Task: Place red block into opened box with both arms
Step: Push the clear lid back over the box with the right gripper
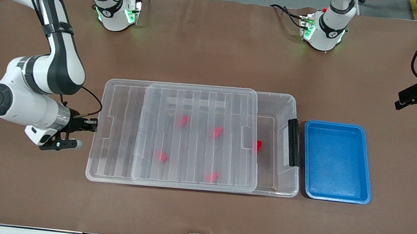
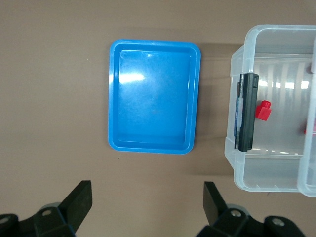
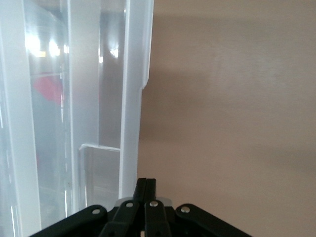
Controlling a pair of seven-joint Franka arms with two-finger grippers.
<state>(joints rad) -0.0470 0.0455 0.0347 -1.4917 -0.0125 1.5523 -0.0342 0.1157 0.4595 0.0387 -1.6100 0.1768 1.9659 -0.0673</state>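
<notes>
**Lid partly slid, blocks already in the box**

- Red block (image 1: pixel 257 146): lies on the floor of the box (image 1: pixel 291 187), in the uncovered strip near the black handle (image 1: pixel 293 142). Left wrist view shows it plainly, just beside the handle, resting flat.
- Four more red blocks (image 1: pixel 216 132) show through the ribbed lid (image 1: pixel 198 137), scattered over the box floor, well apart from one another.
- Lid sits offset toward the right arm's end, overhanging the box there; only the handle end is open.
- Blue tray (image 1: pixel 337 161): just beside the handle end of the box, apart from it. Nothing in it.
- Right end effector (image 1: pixel 83 124): clenched, fingers pressed together on nothing, low at the lid's overhanging edge. Whether it touches the lid I cannot tell.
- Left end effector (image 1: pixel 416 95): released, fingers spread wide, up over bare tabletop (image 1: pixel 198 216) at the left arm's end, looking down on tray and handle. Holds nothing; appears to wait.
- Judgement: placement looks done, as no block lies outside the box. What may remain is dealing with the lid or withdrawing the arms.
</notes>
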